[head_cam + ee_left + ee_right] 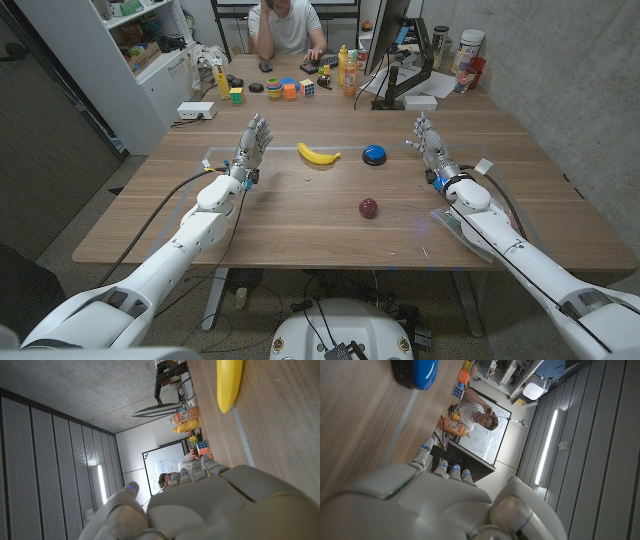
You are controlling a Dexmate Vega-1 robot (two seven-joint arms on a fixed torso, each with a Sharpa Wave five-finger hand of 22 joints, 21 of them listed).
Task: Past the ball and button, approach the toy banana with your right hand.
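- Although the task calls for a reach to the toy banana (318,154), we see our right hand (431,146) well apart from it, at the right side of the wooden table (300,225), so we judge the approach as not yet begun or barely started.
- Taking the banana as our landmark: the blue button (374,154) sits just to its right, between it and our right hand, and the dark red ball (368,207) lies to the banana's right and nearer to us.
- Our right hand stands with its fingers (423,128) reaching up and slightly apart; it holds nothing. In the right wrist view the back of this hand (420,505) fills the lower part, and the button (415,372) shows ahead of it on the wood.
- Our left hand (250,148) stands to the banana's left, near it but not touching, fingers up and a little spread, holding nothing. Its wrist view shows the banana (229,382) lying ahead on the table.
- What is left, as we judge it, is nearly everything: the right hand must travel leftward past the ball and the button before it comes close to the banana.
- The button stands right on the straight line to the banana, so we would expect a knock there to be the main risk.
- Beyond the banana, at the far edge, a person (290,25) sits among small coloured toys (285,90) and bottles (347,68).
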